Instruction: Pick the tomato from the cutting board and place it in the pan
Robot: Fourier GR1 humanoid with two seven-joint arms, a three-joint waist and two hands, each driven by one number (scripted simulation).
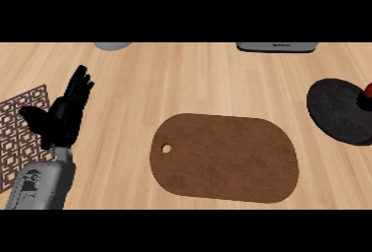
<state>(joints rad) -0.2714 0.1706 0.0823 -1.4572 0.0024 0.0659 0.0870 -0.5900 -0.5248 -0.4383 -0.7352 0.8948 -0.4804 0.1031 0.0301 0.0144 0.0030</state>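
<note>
Brown and rounded, the cutting board lies flat in the middle of the wooden counter. It has a small hole near its left edge. Nothing sits on top of it.

My left hand shows at the left side of the view, coming up from the bottom edge on its grey arm. The fingers are straight and point up and away from me, with the thumb sticking out to the left. They hold nothing. The hand is resting there, well apart from the board. Under and beside it lies a flat mat with a pattern of little holes, at the left edge of the view.

The pan is dark and round and sits at the right side of the counter, apart from the board. Part of it is cut off by the right edge. A small bit of red, the tomato, shows right at that edge, over the pan. I can only see a sliver of it. A dark shape just below the red bit also pokes in from the edge, but I cannot tell what it is.

I cannot see my right hand in this view.

At the far side of the counter a grey round thing and a grey flat thing peek in from the top.
</note>
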